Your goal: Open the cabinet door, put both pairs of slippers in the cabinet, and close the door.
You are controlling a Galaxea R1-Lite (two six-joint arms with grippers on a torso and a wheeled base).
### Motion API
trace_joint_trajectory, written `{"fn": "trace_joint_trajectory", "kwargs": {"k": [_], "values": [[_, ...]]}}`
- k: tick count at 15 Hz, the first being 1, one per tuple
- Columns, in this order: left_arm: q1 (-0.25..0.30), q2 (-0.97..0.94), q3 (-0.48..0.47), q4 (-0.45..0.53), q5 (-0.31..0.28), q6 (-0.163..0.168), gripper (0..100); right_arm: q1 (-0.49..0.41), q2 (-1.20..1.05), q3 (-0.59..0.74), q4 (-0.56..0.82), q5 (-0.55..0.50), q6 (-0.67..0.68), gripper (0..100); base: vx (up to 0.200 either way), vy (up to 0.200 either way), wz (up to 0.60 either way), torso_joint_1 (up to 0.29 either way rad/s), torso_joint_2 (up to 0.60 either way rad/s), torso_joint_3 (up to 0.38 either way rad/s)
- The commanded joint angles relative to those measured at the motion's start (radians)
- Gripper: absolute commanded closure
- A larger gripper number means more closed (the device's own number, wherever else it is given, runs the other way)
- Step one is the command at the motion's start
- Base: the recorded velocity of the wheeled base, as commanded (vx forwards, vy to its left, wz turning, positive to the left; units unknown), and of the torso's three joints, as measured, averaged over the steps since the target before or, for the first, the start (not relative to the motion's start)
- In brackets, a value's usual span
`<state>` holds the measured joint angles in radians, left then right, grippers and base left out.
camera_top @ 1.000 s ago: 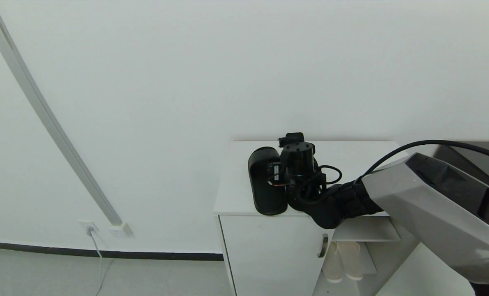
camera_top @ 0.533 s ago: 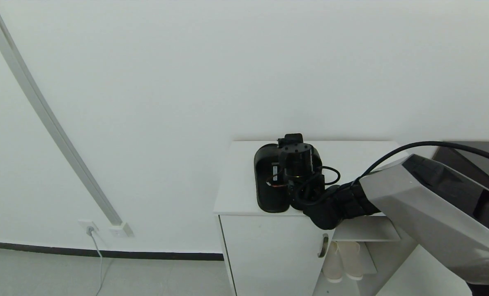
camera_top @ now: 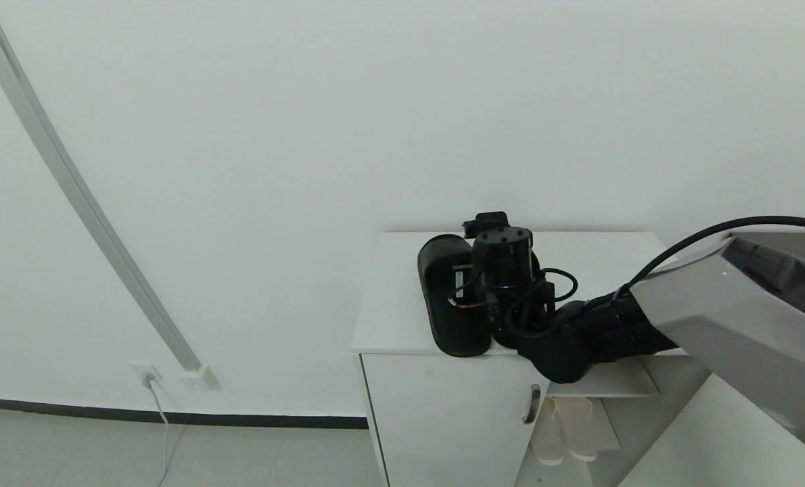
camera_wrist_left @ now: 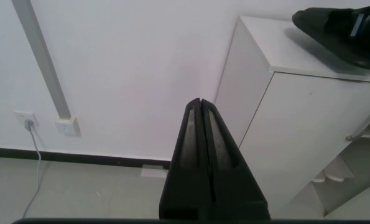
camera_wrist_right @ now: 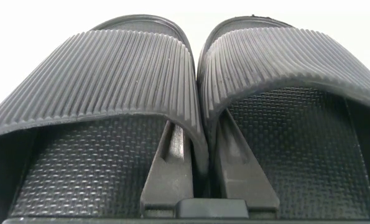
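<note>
**Right gripper** [camera_wrist_right: 202, 167]: clenched on the black pair [camera_wrist_right: 135, 81]. One of its fingers [camera_wrist_right: 169, 168] sits inside each slipper, and the two neighbouring strap walls are pinched between them (a grip that lets a single gripper take both slippers at once). The pair lies side by side on the cabinet top [camera_top: 389, 304], close to its front edge. Whether the soles have left the surface cannot be told.

**Left gripper** [camera_wrist_left: 200, 134]: fingers pressed together with nothing between them. It is held off to the left of the cabinet [camera_top: 443, 412], well apart from the working arm, presumably to keep out of its way.

**Cabinet:** the compartment on the robot's right stands open. The white pair [camera_top: 565, 429] rests on a lower shelf inside. The panel bearing the handle [camera_top: 531, 404] is shut.

**Assessment:** the step in hand appears to be lifting the black pair for transfer into the open compartment. Roughly half the task remains, including closing the door.

**Risk:** the hold is on pliable straps only, so a slipper may swing or slide out. The top's front edge must also be cleared on the way down.
</note>
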<state>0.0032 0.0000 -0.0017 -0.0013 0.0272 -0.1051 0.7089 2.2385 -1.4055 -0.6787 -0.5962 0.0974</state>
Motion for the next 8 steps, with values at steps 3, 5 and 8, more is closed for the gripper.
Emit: {"fn": "trace_joint_trajectory", "kwargs": {"k": [3,5,8], "values": [[0.000,0.000,0.000,0.000,0.000,0.001,100,0.012,-0.255,0.226,-0.004,0.105,-0.001,100,0.000,0.000,0.00,0.000,0.00,0.000],[0.000,0.002,0.000,0.000,0.000,0.001,100,0.017,-0.367,0.358,-0.005,0.159,-0.021,100,0.000,0.000,0.00,0.000,0.00,0.000],[0.000,0.002,0.000,0.000,0.002,0.004,100,0.032,-0.605,0.617,-0.010,0.329,-0.061,100,0.000,0.000,0.00,0.000,0.00,0.000]]}}
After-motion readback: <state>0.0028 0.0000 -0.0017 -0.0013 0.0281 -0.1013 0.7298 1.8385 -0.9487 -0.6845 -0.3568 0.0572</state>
